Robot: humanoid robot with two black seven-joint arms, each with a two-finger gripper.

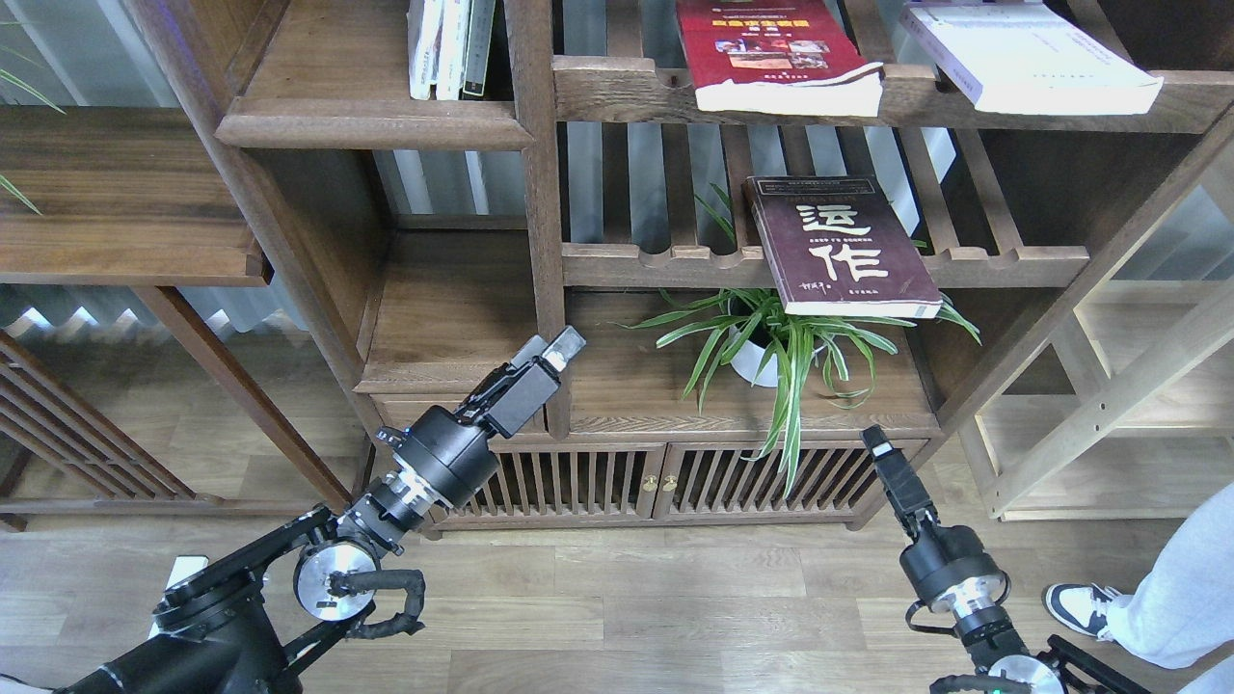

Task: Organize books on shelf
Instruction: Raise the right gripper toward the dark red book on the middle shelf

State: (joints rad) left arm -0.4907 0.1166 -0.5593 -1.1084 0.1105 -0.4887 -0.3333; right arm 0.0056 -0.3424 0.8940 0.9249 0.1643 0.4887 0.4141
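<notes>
A dark maroon book (844, 246) with large white characters lies flat on the lower slatted rack, its front edge overhanging the rail. On the upper rack lie a red book (771, 48) with small cover photos and, further right, a white book (1032, 53). The solid shelf (376, 123) with a rounded front edge is at the upper left. My left gripper (554, 349) hovers below it by the bookcase's centre post, fingers slightly apart and holding nothing. My right gripper (879, 445) points up under the maroon book, seen edge-on, empty.
Several upright books (448, 48) stand at the shelf's right end. A spider plant in a white pot (771, 347) sits below the maroon book. The slatted cabinet doors (656, 477) are low down. A person's leg and shoe (1085, 607) are at the right.
</notes>
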